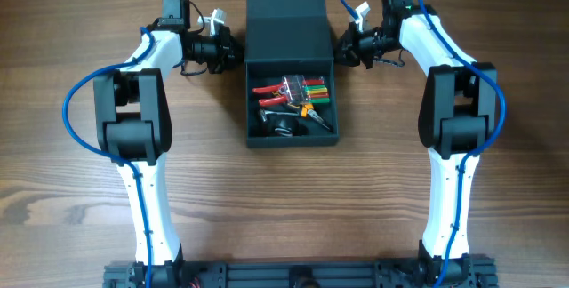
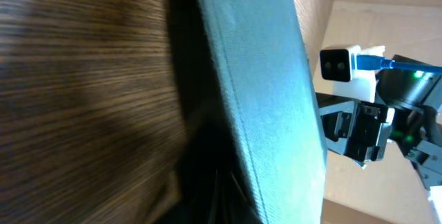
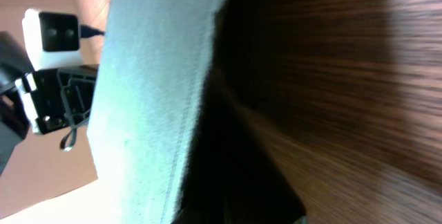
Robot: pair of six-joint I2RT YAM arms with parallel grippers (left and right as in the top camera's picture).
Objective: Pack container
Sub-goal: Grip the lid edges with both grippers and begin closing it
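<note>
Two-sided flanking of the open container (image 1: 292, 35), hand tools (image 1: 293, 97) inside.
Just beside its walls, over the table (image 1: 71, 21): left claw (image 1: 236, 52), right claw (image 1: 340, 50); both shut.

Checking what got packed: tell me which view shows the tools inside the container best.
Overhead. It looks straight down into the open container, where the tools lie with red, green and orange handles. Both wrist views show only the container's teal outer surface close up, none of the tools.
</note>
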